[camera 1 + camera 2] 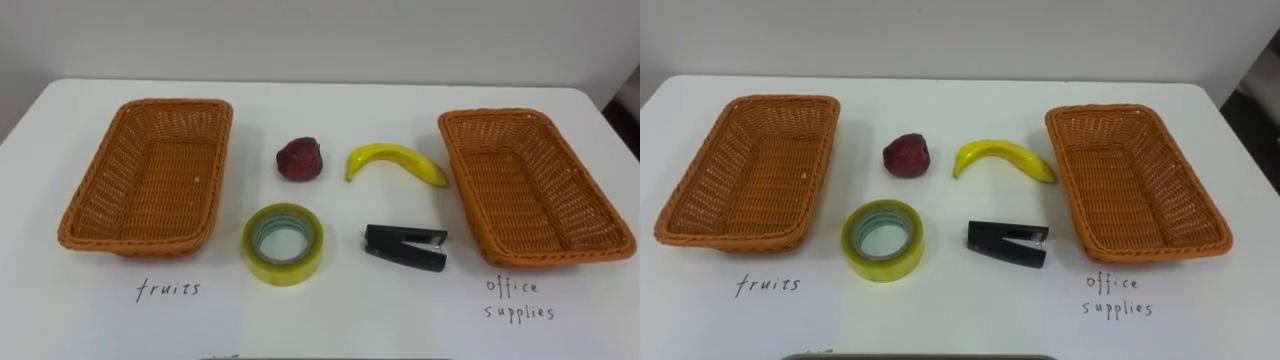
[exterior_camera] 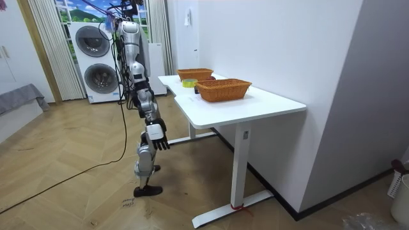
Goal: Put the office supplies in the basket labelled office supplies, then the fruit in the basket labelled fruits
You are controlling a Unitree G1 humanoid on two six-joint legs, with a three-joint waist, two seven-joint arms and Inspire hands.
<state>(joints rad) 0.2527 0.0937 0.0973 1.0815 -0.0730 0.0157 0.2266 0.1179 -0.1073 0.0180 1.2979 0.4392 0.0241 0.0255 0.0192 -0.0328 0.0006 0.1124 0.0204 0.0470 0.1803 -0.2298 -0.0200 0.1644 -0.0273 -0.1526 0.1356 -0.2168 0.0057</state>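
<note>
Lying in a loose square at the middle of the frame are four unsorted things. A dark red fruit [image 1: 299,159] is at upper left and a banana [image 1: 396,162] at upper right. A roll of yellow tape [image 1: 283,243] lies flat at lower left, and a black stapler [image 1: 404,246] at lower right. None touches another.

The left basket [image 1: 150,180], empty wicker, fills the left of the frame. A handwritten label [image 1: 168,290] below it marks it for fruit. The right basket [image 1: 530,190], matching and also empty, sits at the right of the frame, and a second label [image 1: 518,300] marks it for office supplies. All rest on a white table [image 1: 330,320].

In the room view the robot stands at the table's edge. Its right hand [image 2: 158,138] hangs beside its leg, below the tabletop, fingers loose and holding nothing.

Nothing is sorted yet, so the step in hand is likely the first reach. The red fruit lies close to its basket and looks the easiest start. Being round, it may roll if nudged, so fingers should close on it from both sides. The banana and the tape each lie nearer the wrong basket. Each must be carried across the middle, high enough to clear the other things and the wicker rim. The stapler is low and slim, so a grip across its body seems safest.
</note>
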